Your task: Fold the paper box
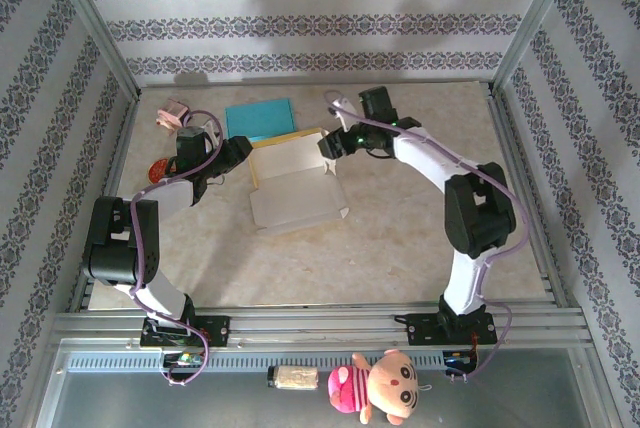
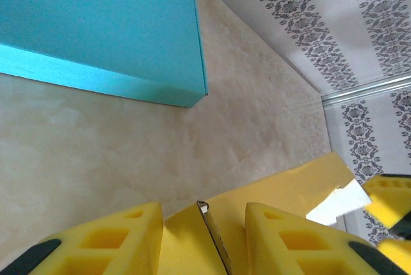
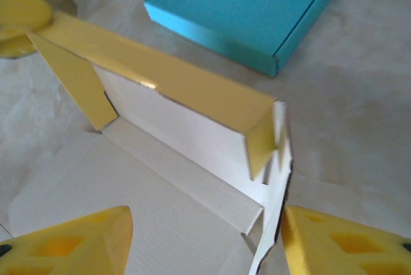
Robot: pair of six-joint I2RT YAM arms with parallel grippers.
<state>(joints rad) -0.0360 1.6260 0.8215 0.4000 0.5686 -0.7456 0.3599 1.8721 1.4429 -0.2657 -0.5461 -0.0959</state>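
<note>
While both arms bend inward over the table (image 1: 400, 238), the left gripper (image 1: 240, 151) is clamped on the left end of the paper box (image 1: 295, 188), which lies open at the middle, and the right gripper (image 1: 328, 145) stands at its far right corner. The left wrist view shows the yellow wall between the fingers (image 2: 289, 239). The right wrist view shows the right jaws apart around the white corner flap, with the teal box (image 3: 250, 5) behind.
</note>
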